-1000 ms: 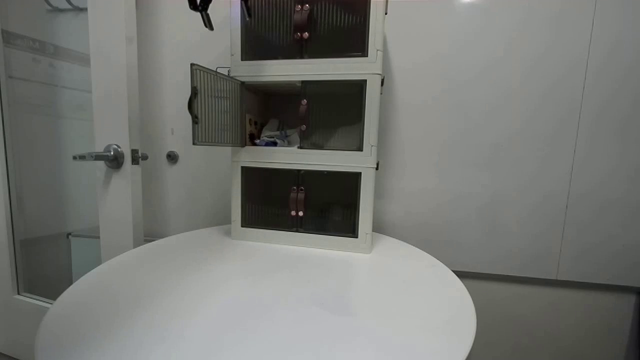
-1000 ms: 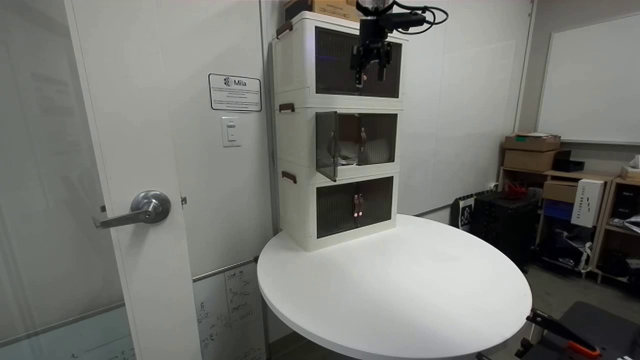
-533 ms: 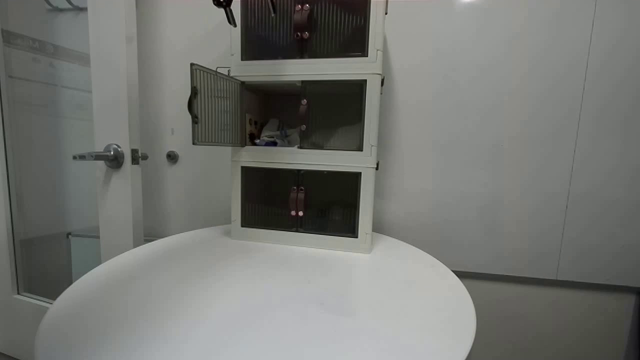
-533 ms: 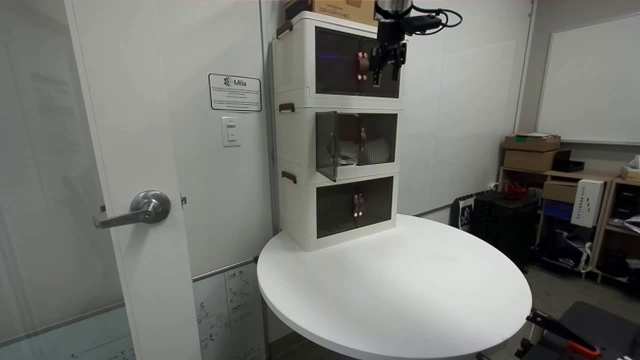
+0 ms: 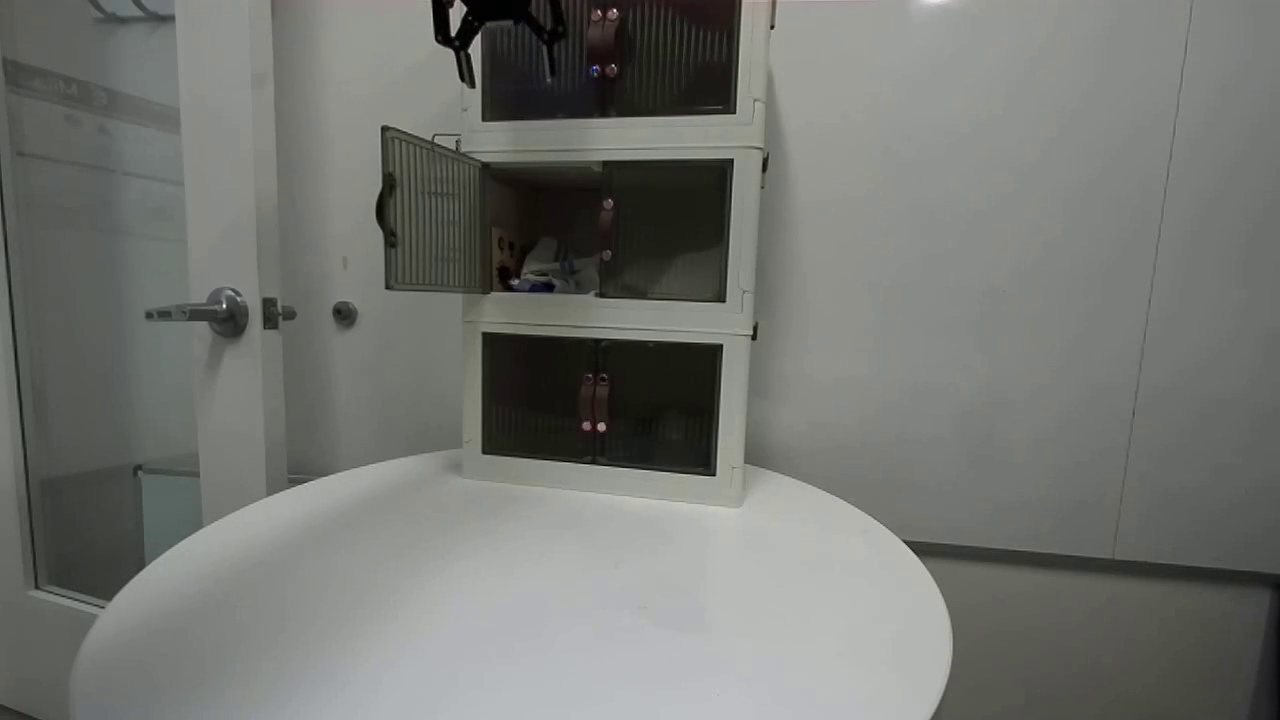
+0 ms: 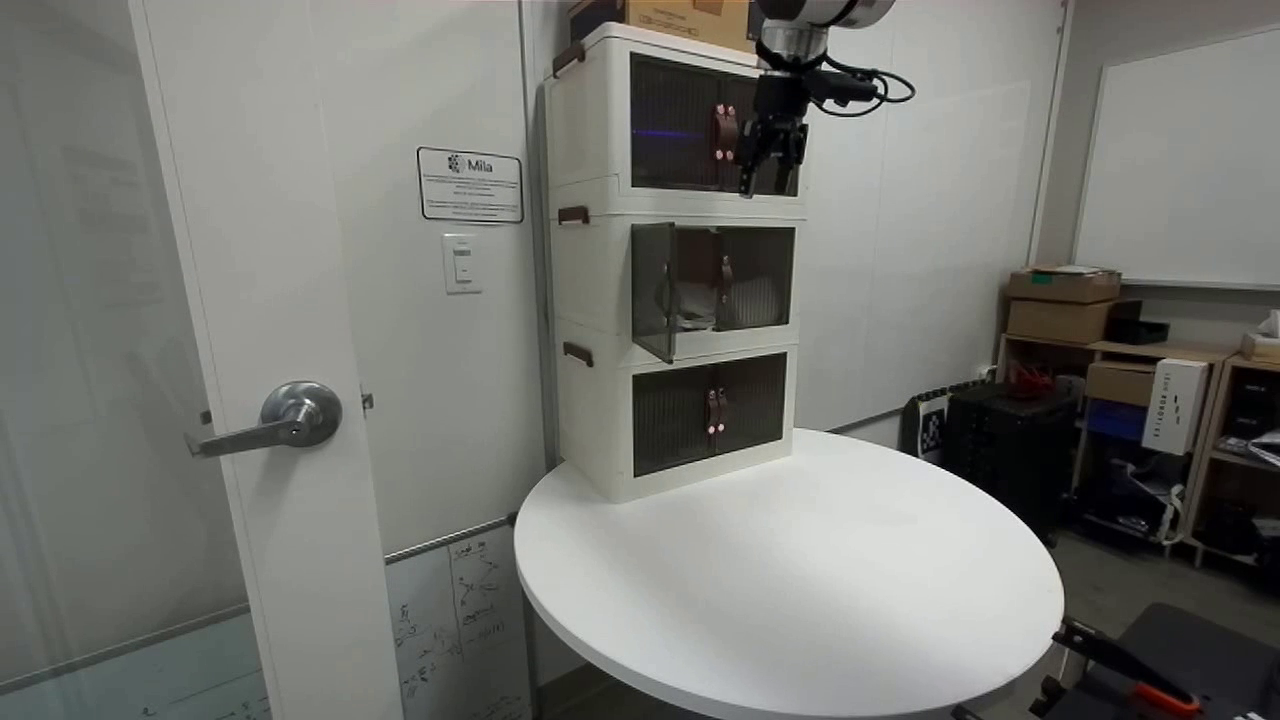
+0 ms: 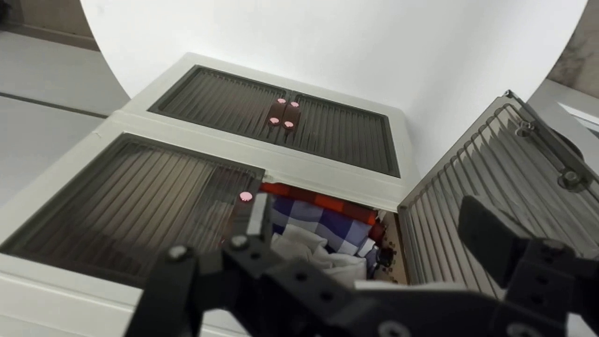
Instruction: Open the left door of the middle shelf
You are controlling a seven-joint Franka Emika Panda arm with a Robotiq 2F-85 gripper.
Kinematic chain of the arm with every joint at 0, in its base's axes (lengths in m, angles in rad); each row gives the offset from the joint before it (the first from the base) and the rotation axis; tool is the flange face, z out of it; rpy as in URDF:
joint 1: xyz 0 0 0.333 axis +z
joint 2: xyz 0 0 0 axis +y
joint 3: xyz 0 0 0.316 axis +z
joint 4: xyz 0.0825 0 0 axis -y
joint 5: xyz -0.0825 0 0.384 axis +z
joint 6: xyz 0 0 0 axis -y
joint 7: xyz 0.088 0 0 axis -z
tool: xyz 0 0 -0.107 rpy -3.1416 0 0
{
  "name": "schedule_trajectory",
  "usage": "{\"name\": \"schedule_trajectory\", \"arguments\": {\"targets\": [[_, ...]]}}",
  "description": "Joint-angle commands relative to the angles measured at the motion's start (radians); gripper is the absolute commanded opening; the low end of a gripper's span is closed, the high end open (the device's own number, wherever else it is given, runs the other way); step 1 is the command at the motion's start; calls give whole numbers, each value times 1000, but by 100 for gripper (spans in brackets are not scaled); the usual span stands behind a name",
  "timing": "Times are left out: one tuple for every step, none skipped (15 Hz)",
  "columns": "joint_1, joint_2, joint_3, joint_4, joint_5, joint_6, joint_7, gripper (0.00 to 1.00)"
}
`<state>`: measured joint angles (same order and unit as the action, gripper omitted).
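The left door [image 5: 435, 215] of the middle shelf [image 5: 610, 312] stands swung outward in both exterior views [image 6: 653, 290]. Its dark handle [image 5: 385, 210] is on the free edge. The door also shows at the right of the wrist view [image 7: 496, 187]. The right-hand door [image 5: 668, 230] is closed. Cloths [image 7: 318, 220] show inside the left opening. My gripper [image 5: 508, 75] is open and empty in front of the top tier, above the middle shelf and apart from the door. It also shows in an exterior view [image 6: 765, 185] and the wrist view [image 7: 369, 224].
The top tier [image 6: 675, 130] and bottom tier [image 5: 540, 400] have closed doors with reddish handles. The cabinet stands on a round white table [image 5: 500, 600] against a wall. A cardboard box [image 6: 690, 18] lies on top. A room door with a lever handle [image 6: 300, 415] stands beside it.
My gripper has moved to the right in both exterior views, then lowered a little. The left door has stayed swung out in the same position.
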<state>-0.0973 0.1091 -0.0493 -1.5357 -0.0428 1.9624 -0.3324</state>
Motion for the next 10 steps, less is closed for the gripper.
{"name": "schedule_trajectory", "arguments": {"targets": [[-4,12,-12,-13,5,1,39,100],[-5,15,-14,-14,-3,-2,55,100],[-3,18,-10,-4,0,-4,26,100],[-3,22,-11,-4,0,-4,28,100],[-3,24,-11,-4,0,-4,28,100],[-3,24,-10,-4,0,-4,28,100],[-2,24,-10,-4,0,-4,28,100],[-2,24,-10,-4,0,-4,28,100],[-2,24,-10,-4,0,-4,28,100],[-2,24,-10,-4,0,-4,28,100]]}}
